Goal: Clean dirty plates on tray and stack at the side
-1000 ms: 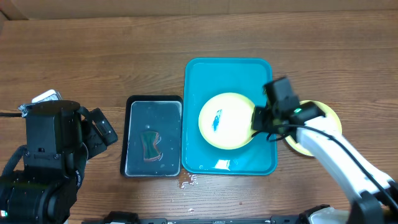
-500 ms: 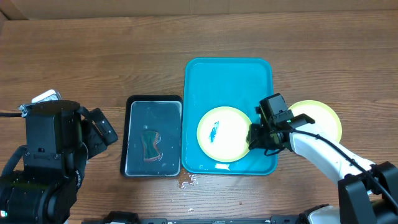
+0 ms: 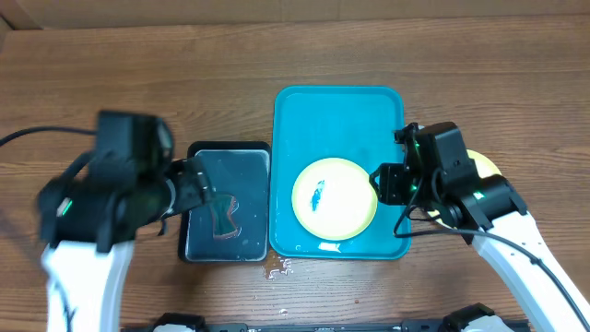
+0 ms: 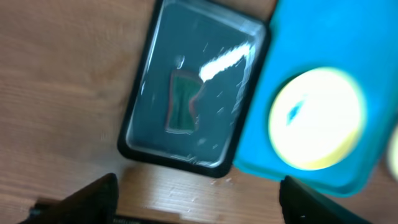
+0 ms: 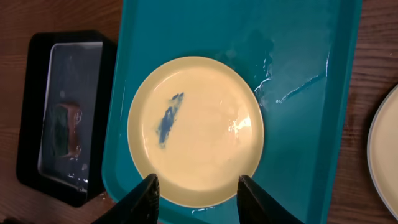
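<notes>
A pale yellow plate [image 3: 336, 198] with a blue smear lies in the front half of the turquoise tray [image 3: 336, 120]. My right gripper [image 3: 380, 183] is open and empty, hovering over the plate's right rim. In the right wrist view the plate [image 5: 205, 130] lies on the tray [image 5: 298, 50] below the spread fingers [image 5: 202, 200]. A second pale plate [image 3: 486, 167] lies on the table right of the tray, mostly under my right arm; its edge shows in the right wrist view [image 5: 387, 155]. My left gripper [image 3: 192, 180] is open and empty over the black basin's left side. No third plate shows.
The black basin [image 3: 207, 166] left of the tray holds water and a green sponge [image 3: 222, 214]. The left wrist view shows the sponge [image 4: 181, 102], the basin [image 4: 146, 81], the tray [image 4: 323, 37] and the plate [image 4: 317, 118] beyond the open fingers [image 4: 199, 205]. Water drops [image 3: 279, 267] lie by the basin.
The plate shifted toward the tray's front, and my right gripper has drawn back from its rim. My left arm swung from the table's left edge to the basin.
</notes>
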